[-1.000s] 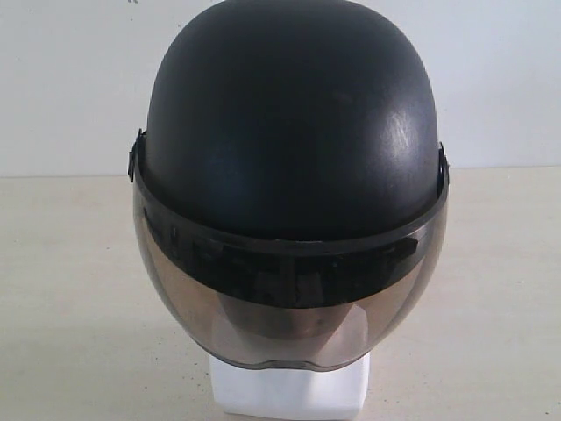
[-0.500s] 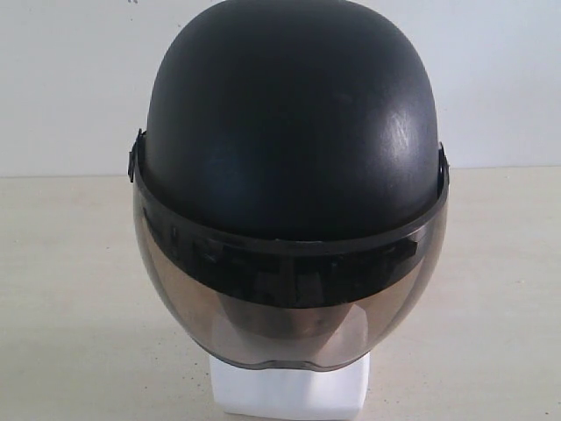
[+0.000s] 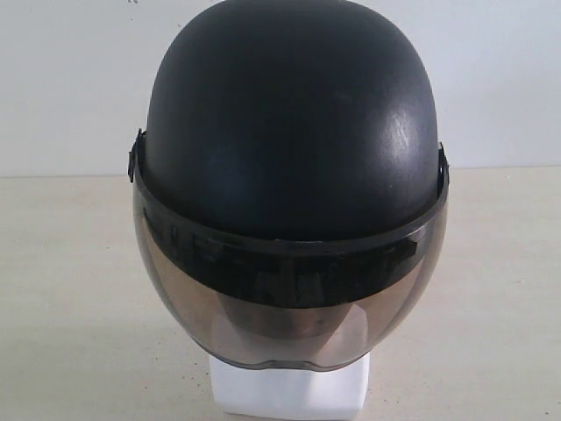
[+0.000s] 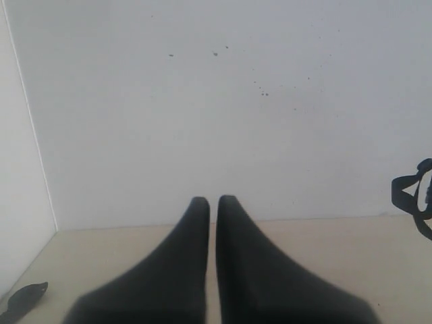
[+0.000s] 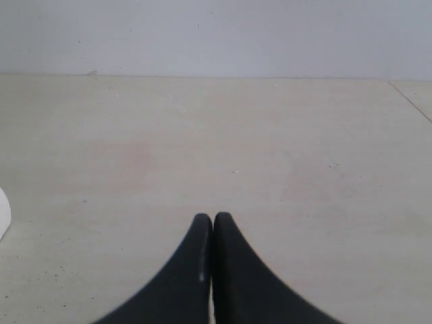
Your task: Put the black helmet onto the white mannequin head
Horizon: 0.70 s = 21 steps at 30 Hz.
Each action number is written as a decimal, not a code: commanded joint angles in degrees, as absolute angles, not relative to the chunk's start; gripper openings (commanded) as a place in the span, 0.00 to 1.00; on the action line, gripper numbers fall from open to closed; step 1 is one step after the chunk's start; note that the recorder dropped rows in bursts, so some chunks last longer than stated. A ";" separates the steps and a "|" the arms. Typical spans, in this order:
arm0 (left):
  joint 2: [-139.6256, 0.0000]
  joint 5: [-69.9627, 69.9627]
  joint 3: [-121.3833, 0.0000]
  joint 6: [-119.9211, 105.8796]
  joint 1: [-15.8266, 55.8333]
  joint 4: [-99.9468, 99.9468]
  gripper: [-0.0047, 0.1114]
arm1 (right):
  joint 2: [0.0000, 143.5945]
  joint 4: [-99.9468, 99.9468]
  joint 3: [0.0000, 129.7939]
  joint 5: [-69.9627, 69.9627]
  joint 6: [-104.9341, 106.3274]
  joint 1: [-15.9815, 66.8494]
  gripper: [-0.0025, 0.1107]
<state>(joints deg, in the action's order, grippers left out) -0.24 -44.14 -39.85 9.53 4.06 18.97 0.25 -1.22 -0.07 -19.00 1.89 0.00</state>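
The black helmet point(image 3: 289, 123) sits on the white mannequin head, filling the middle of the exterior view. Its smoky visor point(image 3: 289, 303) hangs down over the face, which shows only dimly through the tint. Below the visor the blocky white neck base point(image 3: 287, 393) stands on the table. Neither gripper appears in the exterior view. My left gripper point(image 4: 213, 201) is shut with nothing between its fingers, held over the table facing a white wall. A black helmet strap point(image 4: 413, 199) shows at the edge of that view. My right gripper point(image 5: 213, 219) is shut and empty above the bare tabletop.
A beige tabletop point(image 3: 70, 289) runs back to a white wall point(image 3: 70, 79). A small black object point(image 4: 23, 300) lies at a corner of the left wrist view. A white rounded edge point(image 5: 3, 214) shows at the side of the right wrist view.
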 commanded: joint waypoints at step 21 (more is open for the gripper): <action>0.00 -1.48 0.00 5.58 -5.07 2.80 0.08 | 0.00 -0.71 0.00 -18.76 1.66 -0.06 0.02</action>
<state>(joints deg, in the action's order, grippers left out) -0.17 -6.80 -3.28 6.04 -4.88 3.44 0.25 -0.81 -0.07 -19.00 1.57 0.00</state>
